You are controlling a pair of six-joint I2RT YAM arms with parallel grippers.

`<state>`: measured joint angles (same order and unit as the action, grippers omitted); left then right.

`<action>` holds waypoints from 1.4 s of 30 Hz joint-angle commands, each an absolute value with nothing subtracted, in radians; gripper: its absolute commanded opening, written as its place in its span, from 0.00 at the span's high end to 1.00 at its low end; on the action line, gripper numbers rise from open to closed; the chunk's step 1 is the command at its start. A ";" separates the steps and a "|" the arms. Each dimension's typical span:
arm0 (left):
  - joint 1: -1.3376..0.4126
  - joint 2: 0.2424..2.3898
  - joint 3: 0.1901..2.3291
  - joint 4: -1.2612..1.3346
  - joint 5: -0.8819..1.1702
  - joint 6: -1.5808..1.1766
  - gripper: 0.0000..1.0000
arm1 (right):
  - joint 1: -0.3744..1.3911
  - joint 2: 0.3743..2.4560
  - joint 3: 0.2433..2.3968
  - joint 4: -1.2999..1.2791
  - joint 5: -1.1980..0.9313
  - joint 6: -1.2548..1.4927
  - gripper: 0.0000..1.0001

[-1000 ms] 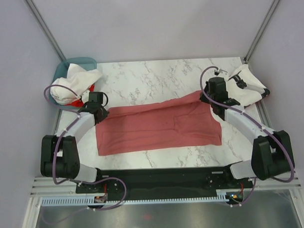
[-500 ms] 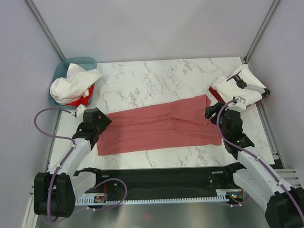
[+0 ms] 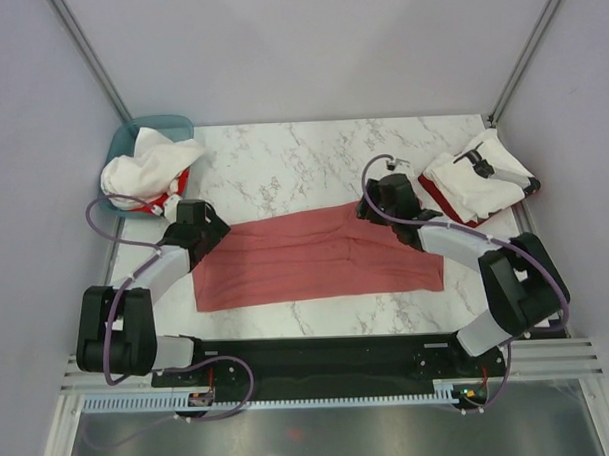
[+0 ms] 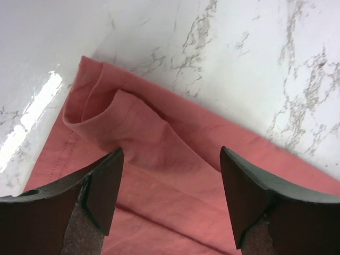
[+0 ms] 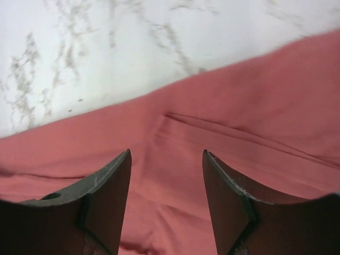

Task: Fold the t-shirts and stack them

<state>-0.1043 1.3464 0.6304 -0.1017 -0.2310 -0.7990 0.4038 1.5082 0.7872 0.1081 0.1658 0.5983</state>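
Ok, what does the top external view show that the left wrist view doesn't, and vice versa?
Top only: teal basket of loose shirts, the folded stack, the right gripper. Left wrist only: the doubled-over sleeve hem with its stitching. Both: salmon t-shirt on the marble table, left gripper over it.

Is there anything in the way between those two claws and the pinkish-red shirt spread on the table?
Nothing visible. The left gripper and the right gripper both hang open right above the salmon-red shirt, near its far edge. Between their jaws the wrist cameras show only cloth and the marble table.
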 commanded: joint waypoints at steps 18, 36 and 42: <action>-0.103 1.062 0.528 -0.141 -0.365 -1.081 0.24 | 0.764 2.025 1.319 0.339 -0.336 0.483 0.37; -0.103 1.020 0.532 -0.270 -0.506 -1.227 0.24 | 0.841 2.203 1.443 0.363 -0.468 0.505 0.37; -0.103 1.006 0.525 -0.273 -0.520 -1.233 0.24 | 0.862 2.212 1.470 0.331 -0.430 0.454 0.36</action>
<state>-0.1043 1.0203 0.5205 -0.2615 -0.4541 -1.1843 0.8482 2.2196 1.4239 0.3157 -0.4232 0.4919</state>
